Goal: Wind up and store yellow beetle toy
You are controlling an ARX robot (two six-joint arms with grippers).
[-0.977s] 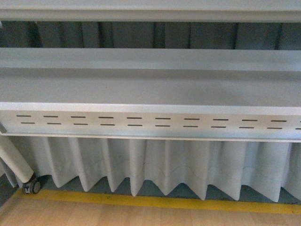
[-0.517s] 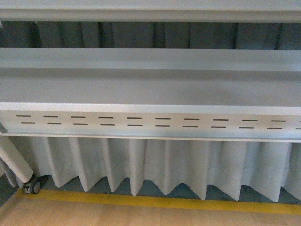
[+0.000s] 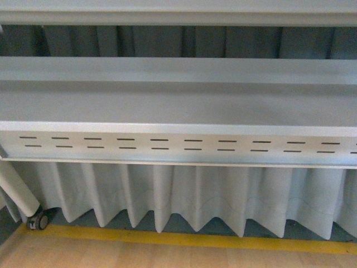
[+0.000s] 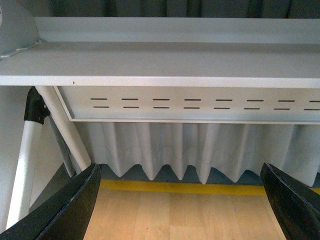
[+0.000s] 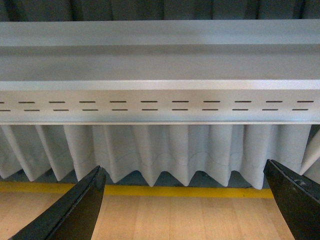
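Left pincer [image 4: 180,170] and right pincer [image 5: 184,167] spread wide, seemingly level.

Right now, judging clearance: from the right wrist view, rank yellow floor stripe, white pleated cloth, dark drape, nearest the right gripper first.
1. Yellow floor stripe, on the floor.
2. White pleated cloth, under the shelf.
3. Dark drape, behind shelf.

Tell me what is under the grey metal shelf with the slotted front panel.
Under the grey metal shelf hangs a white pleated curtain, ending above a yellow floor stripe on light wooden flooring. A caster wheel shows beside it. Whatever stands behind the curtain is covered.
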